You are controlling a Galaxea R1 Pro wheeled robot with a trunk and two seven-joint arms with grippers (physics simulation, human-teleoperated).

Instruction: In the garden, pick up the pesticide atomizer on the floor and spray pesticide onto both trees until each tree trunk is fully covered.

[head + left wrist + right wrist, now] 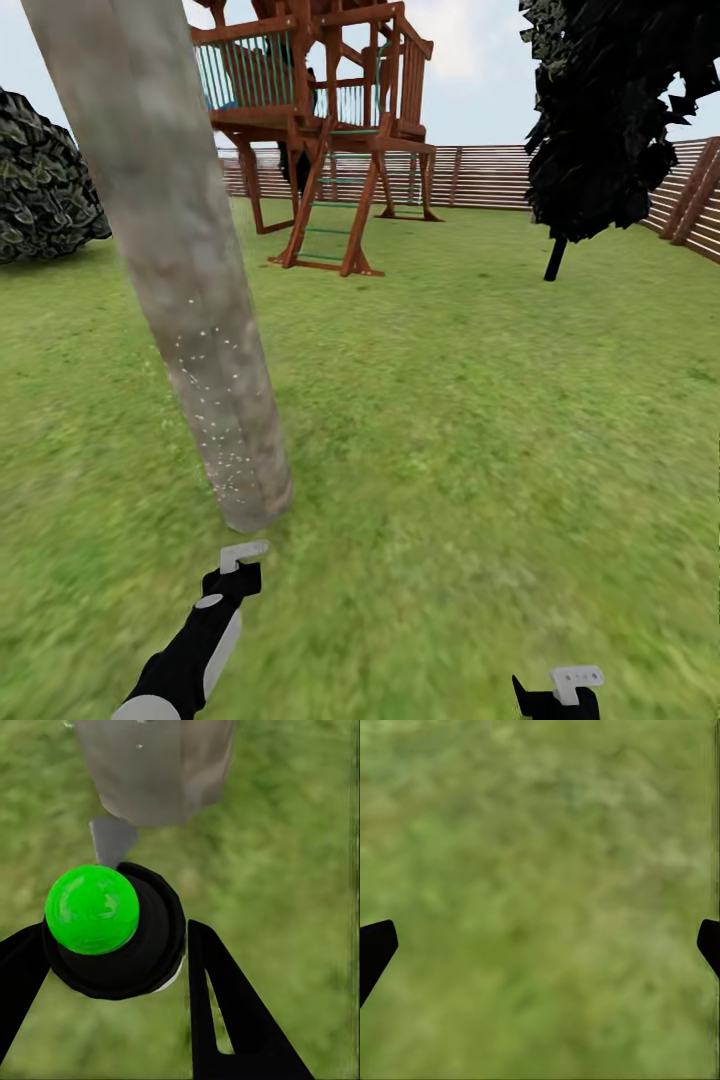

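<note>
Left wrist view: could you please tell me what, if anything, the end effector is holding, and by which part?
The left end effector holds the atomizer by its black body, one finger on each side, below the green cap; the nozzle faces the trunk.

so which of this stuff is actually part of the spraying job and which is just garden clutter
Job:
- tree trunk, white pesticide specks low on it
- atomizer in left gripper
- second tree

Clutter:
- wooden play tower
- bush
- slat fence
</note>
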